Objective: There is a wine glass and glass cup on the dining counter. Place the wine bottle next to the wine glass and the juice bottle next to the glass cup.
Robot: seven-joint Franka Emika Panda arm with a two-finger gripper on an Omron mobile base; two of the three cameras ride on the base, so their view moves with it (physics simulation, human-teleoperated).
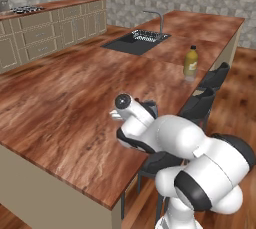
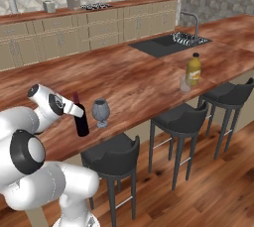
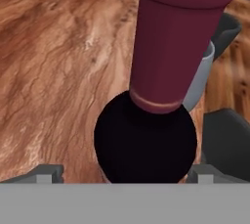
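The wine bottle (image 2: pixel 82 122) stands upright on the dining counter (image 2: pixel 129 80), close to the left of the wine glass (image 2: pixel 100 112). My gripper (image 2: pixel 75 109) is at the bottle's black upper body. In the hand view the gripper (image 3: pixel 127 174) is open. Its fingertips (image 3: pixel 49 173) stand apart on either side of the wine bottle (image 3: pixel 146 145), and the wine glass (image 3: pixel 202 78) shows just behind the neck. Farther right, near the counter's edge, the juice bottle (image 2: pixel 194 70) stands beside the glass cup (image 2: pixel 185 85). The juice bottle (image 1: pixel 190 62) also shows in the left base view.
A dark sink (image 2: pixel 168 45) with a faucet (image 2: pixel 193 23) is set into the counter behind the juice bottle. Three black bar stools (image 2: pixel 176 117) line the counter's near side. The wall counter (image 2: pixel 74 13) with a toaster and a stove runs along the back.
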